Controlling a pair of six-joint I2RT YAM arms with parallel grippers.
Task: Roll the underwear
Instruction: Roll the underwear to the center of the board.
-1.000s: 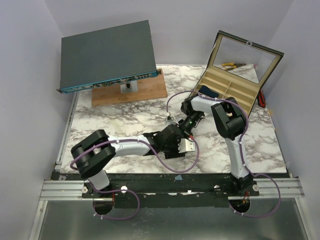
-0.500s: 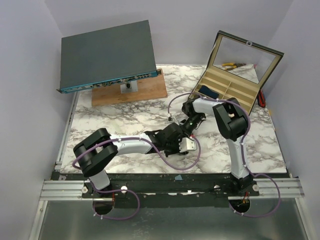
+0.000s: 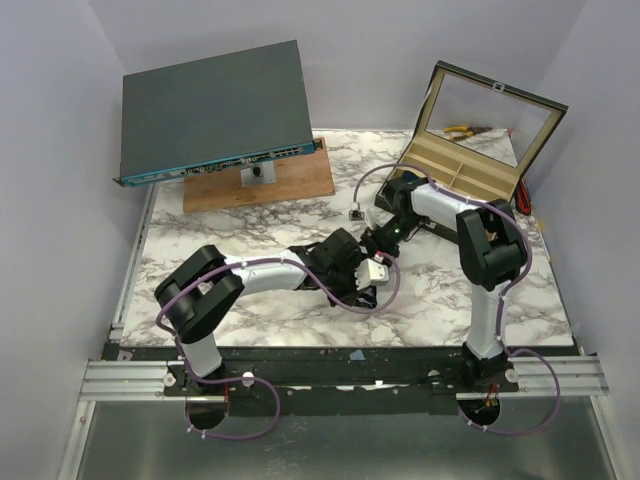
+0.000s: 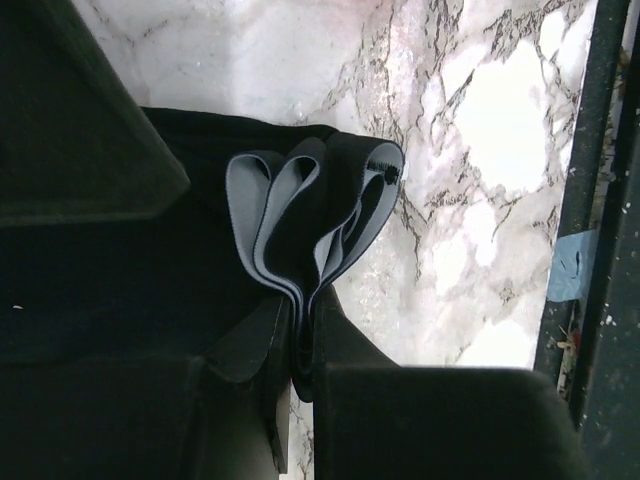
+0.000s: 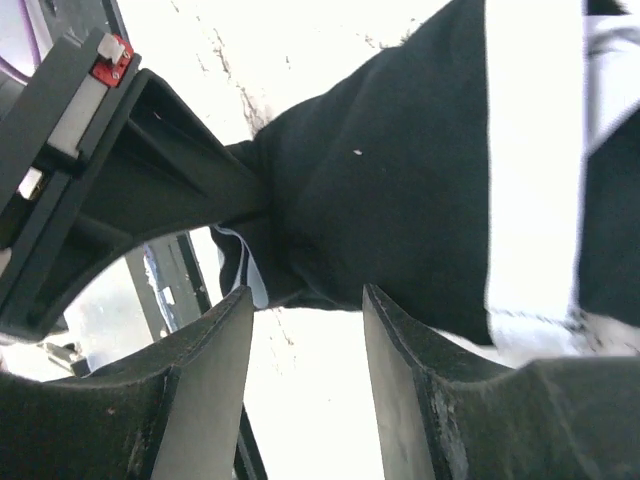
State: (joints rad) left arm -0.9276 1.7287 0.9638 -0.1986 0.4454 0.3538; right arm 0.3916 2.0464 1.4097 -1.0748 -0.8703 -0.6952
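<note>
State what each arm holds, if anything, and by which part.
The left gripper pinches the soft black fabric underwear by its bunched grey-lined folds. The right gripper, jaws apart, holds nothing.

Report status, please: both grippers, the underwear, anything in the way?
Left gripper shut on the underwear, folded layers pinched. Right gripper open, beside it. Open box behind, not touching the underwear.

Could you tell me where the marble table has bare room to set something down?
The table is bare on its left, in front of the wooden board, and at the front right beside the right arm. The middle is crowded: the left gripper and right gripper meet at the underwear.
</note>
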